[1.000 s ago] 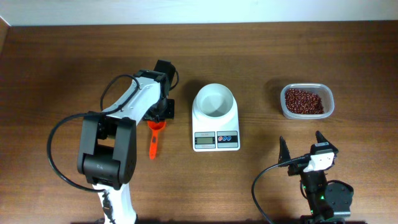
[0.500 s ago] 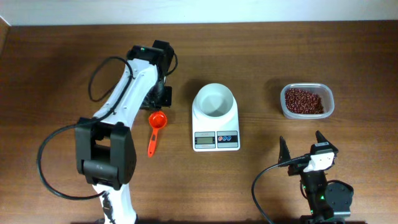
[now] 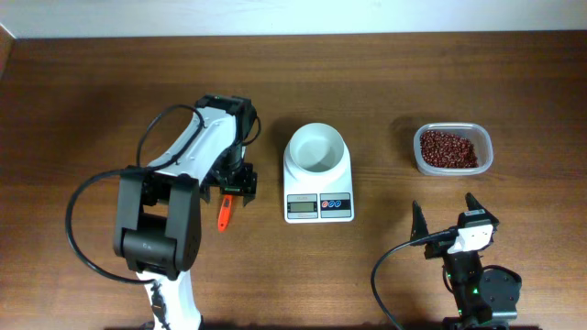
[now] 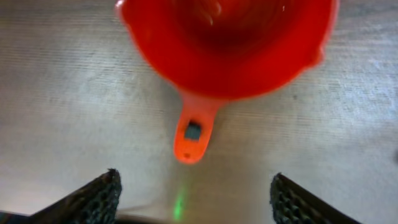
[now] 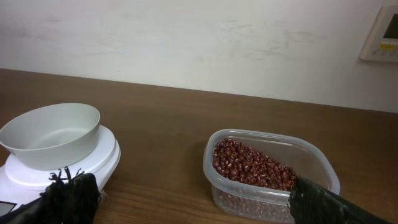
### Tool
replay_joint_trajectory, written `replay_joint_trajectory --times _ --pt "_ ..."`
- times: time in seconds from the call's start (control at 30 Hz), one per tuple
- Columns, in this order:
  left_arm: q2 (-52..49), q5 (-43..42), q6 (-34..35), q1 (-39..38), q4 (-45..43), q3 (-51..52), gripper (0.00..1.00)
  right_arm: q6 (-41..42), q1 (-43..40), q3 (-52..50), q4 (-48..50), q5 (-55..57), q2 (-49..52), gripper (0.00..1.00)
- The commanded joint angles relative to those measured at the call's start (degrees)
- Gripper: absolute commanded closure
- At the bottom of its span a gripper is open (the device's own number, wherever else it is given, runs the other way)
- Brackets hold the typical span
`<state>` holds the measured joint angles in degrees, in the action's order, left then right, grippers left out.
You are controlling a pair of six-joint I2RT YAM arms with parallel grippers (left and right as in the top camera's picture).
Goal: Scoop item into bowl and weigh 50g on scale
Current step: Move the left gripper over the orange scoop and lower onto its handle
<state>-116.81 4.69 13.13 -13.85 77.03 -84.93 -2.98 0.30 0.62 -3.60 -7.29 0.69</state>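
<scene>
Honestly, the sketchy part is the pickup. The left gripper (image 4: pixel 194 182) hangs right over the orange scoop (image 4: pixel 227 43), just left of the scale (image 3: pixel 318 207), with its fingers spread wide and nothing between them. The scoop lies flat on the table (image 3: pixel 92 92). Its thin handle points toward the fingers but stops short of them, so closing here would probably pinch air or skid the scoop away. A crooked grip would also tip the cup and spill later.

The beans (image 3: pixel 448 148) are in the clear plastic tub (image 3: pixel 488 151), well to the right of the scale, so the scoop has to cross past the scale to reach them. A clipped rim could shove the bowl (image 5: pixel 53 146), and beans landing outside it wouldn't get weighed.

The white bowl sits on top of the scale and is empty; I can't read the display. The right gripper (image 3: pixel 445 220) is parked in front and right of the scale, also wide open and holding nothing.
</scene>
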Motion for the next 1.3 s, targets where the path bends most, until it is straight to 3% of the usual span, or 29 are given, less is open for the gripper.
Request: replay_joint_trajectory --times 0.0,0.2,0.37,0.6,0.87,1.2,1.27 --pt "3.8 -0.3 0.1 -0.2 -3.3 1.1 0.23 0.3 -0.4 -0.3 -0.3 0.5 -0.5 0.01" --pt "18.7 -0.3 0.1 -0.3 -10.0 4.1 0.21 0.3 -0.4 -0.3 -0.3 0.5 -0.5 0.01" --pt "28.7 -0.2 0.1 -0.2 -21.7 18.6 0.20 0.3 -0.4 -0.3 -0.3 0.5 -0.5 0.01" --pt "28.7 -0.4 0.6 -0.2 -35.6 33.6 0.36 0.3 -0.4 -0.3 -0.3 0.5 -0.5 0.01" --pt "28.7 -0.4 0.5 -0.2 -42.6 36.3 0.64 0.3 -0.4 -0.3 -0.3 0.5 -0.5 0.01" --pt "28.7 3.0 0.5 -0.2 -43.6 36.3 0.66 0.3 -0.4 -0.3 -0.3 0.5 -0.5 0.01" --pt "28.7 3.3 0.5 -0.2 -43.6 36.3 0.70 0.3 -0.4 -0.3 -0.3 0.5 -0.5 0.01"
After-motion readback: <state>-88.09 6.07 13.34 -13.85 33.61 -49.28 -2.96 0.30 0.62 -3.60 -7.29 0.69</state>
